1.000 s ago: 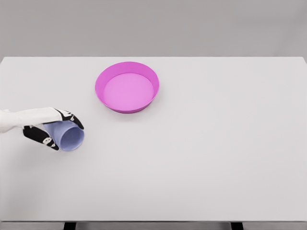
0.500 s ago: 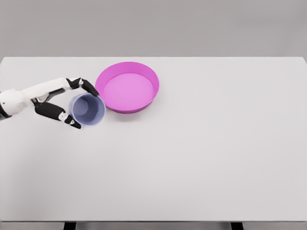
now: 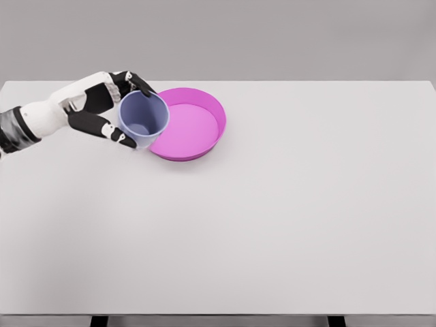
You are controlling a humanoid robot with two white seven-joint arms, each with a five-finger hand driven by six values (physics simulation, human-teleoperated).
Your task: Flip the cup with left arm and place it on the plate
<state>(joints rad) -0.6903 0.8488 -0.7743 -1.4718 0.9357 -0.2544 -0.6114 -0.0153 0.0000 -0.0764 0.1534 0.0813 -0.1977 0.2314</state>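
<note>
My left hand (image 3: pixel 126 109) is shut on a pale blue cup (image 3: pixel 144 119), its fingers wrapped around the wall. The cup is lifted off the table, mouth up and tipped toward the camera, so its inside bottom shows. It overlaps the left rim of the magenta plate (image 3: pixel 197 122), a shallow round dish at the back centre-left of the white table (image 3: pixel 272 218). The left arm comes in from the left edge. No right arm shows.
Only the plate stands on the table. The table's front edge runs along the bottom of the view, with dark legs under it.
The left hand has carried the cup up and to the right, from the left table area to the plate's left rim. The cup has turned from lying sideways to mouth up.
</note>
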